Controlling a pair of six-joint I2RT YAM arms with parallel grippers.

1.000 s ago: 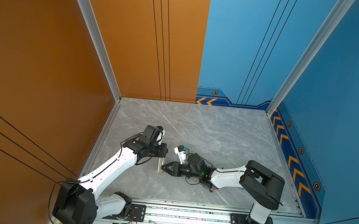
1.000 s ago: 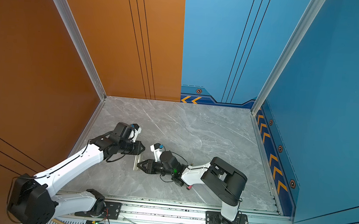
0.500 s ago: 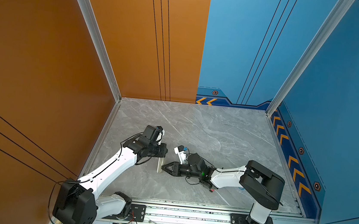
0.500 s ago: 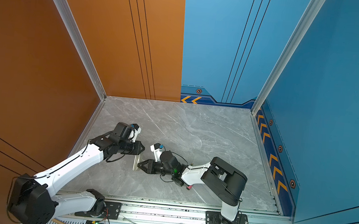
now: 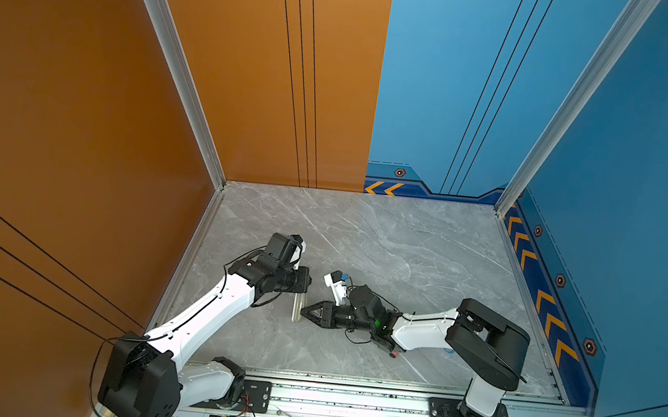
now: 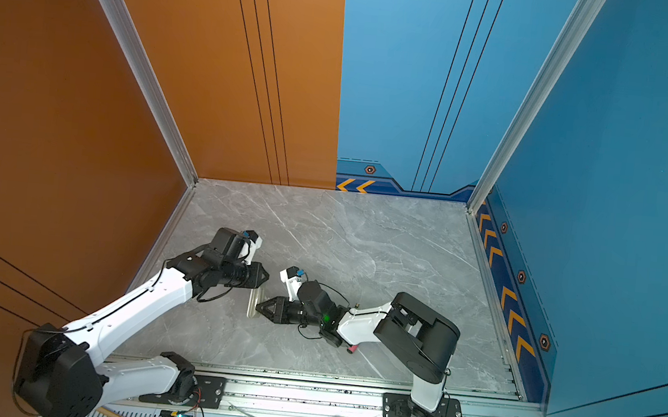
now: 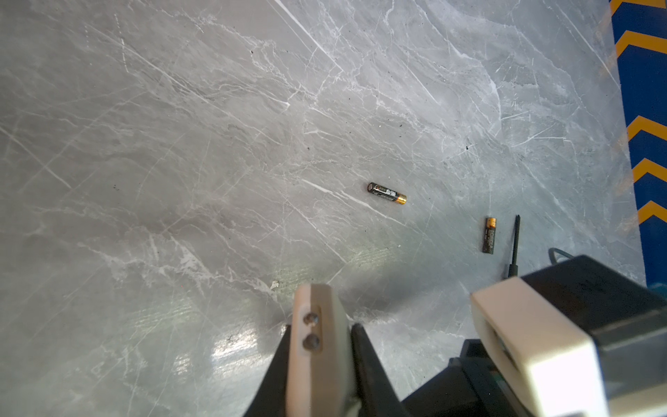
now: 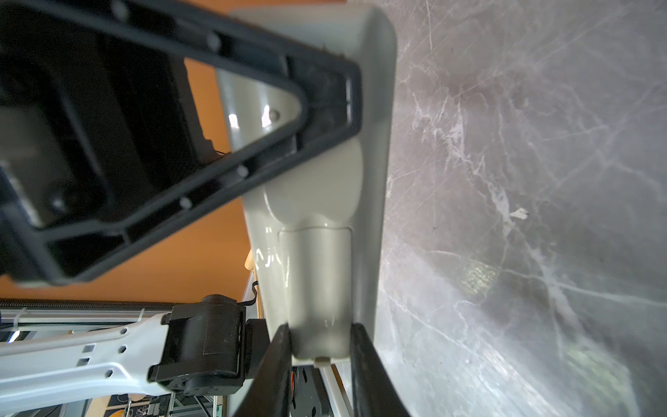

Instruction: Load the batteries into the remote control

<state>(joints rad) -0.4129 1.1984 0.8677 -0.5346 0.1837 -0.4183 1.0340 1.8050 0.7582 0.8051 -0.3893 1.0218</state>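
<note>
Remote [image 5: 297,307] held on edge above table [image 5: 383,239], near front left of table, between both grippers; beige back with battery cover seen in right wrist view [image 8: 317,274]. One end clamped by left gripper [image 5: 303,285], jaws clenched on remote [image 7: 319,357]. Right gripper's fingertips at battery cover, near other end. Two batteries lying on table, apart from each other: one [image 7: 387,194] in open area, second [image 7: 489,235] just beside screwdriver [image 7: 515,242]. Screwdriver's pink handle end visible under right arm [image 5: 393,354].
</note>
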